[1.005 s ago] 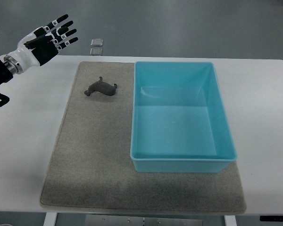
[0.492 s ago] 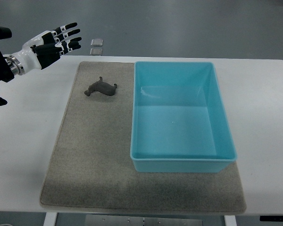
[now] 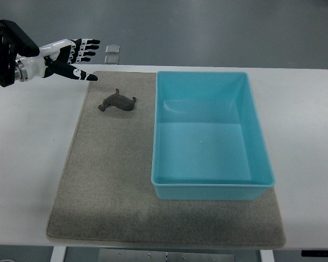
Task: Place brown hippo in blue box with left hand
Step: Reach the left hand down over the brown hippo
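Left hand [image 3: 68,54], fingers spread and empty, is swinging right toward brown hippo [image 3: 118,101] on mat [image 3: 98,180]; reach just starting, blue box [image 3: 208,188] waiting empty

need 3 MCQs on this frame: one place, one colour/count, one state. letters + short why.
1. Where does the brown hippo lie?
A. inside the blue box
B. on the grey mat, left of the blue box
C. on the bare white table, right of the box

2. How many toys are inside the blue box?
A. none
B. one
C. two

3. What is the state of the left hand?
A. closed around the hippo
B. resting flat inside the box
C. open, fingers spread, holding nothing

Key: 1 B, the hippo sits on the grey mat near its far left corner, apart from the box wall. 2 A, the box floor shows only bare blue. 3 C, the hand hangs up and left of the hippo with fingers extended and nothing in it.
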